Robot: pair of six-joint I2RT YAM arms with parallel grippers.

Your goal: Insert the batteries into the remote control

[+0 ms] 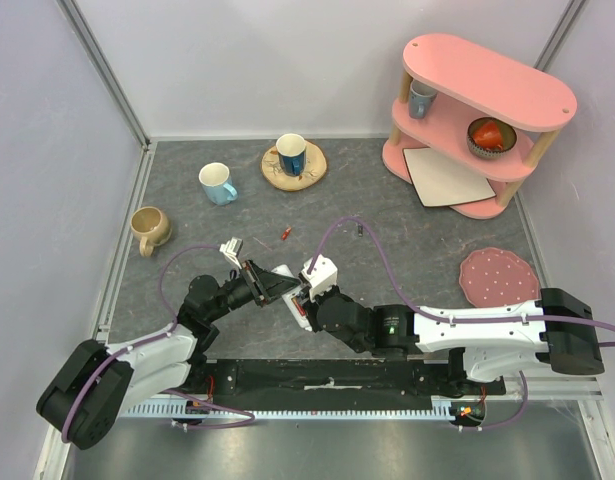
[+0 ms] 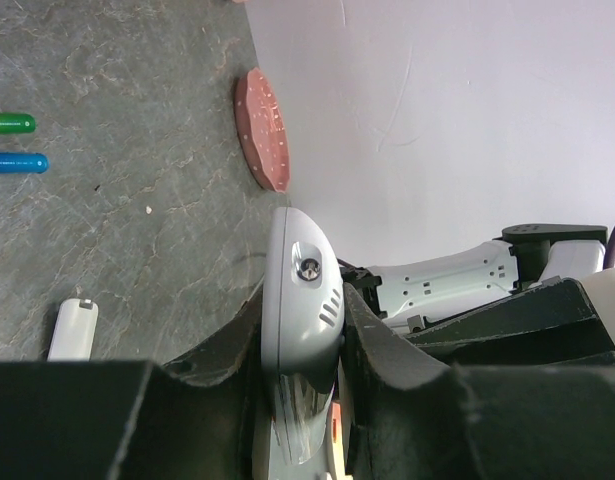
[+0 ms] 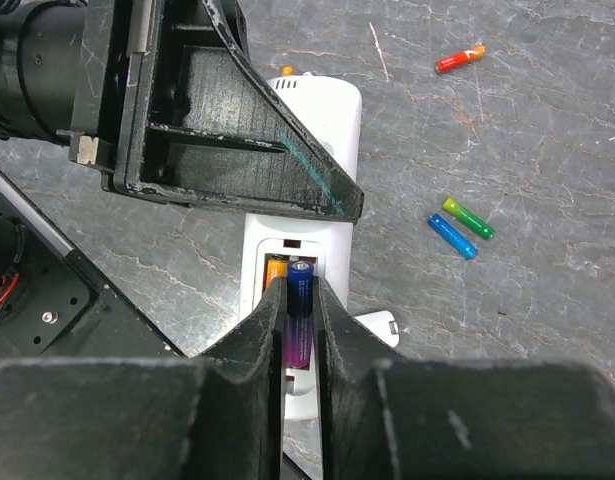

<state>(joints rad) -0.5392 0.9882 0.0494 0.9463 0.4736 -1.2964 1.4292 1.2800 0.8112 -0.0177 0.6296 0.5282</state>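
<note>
— Right wrist view first: what am I holding in the right gripper (image 3: 300, 296)?
— Jaws narrow, pinched on the purple battery (image 3: 299, 340); I have it over the open bay of the remote control (image 3: 312, 115); an orange battery (image 3: 275, 270) lies in that bay, just beside it.
— And my left gripper (image 2: 302, 305)?
— Closed on the remote's front and back faces; green battery (image 3: 468, 218) and blue battery (image 3: 453, 236) lie side by side right of the remote; red battery (image 3: 459, 60) lies farther out, apart from that pair.
</note>
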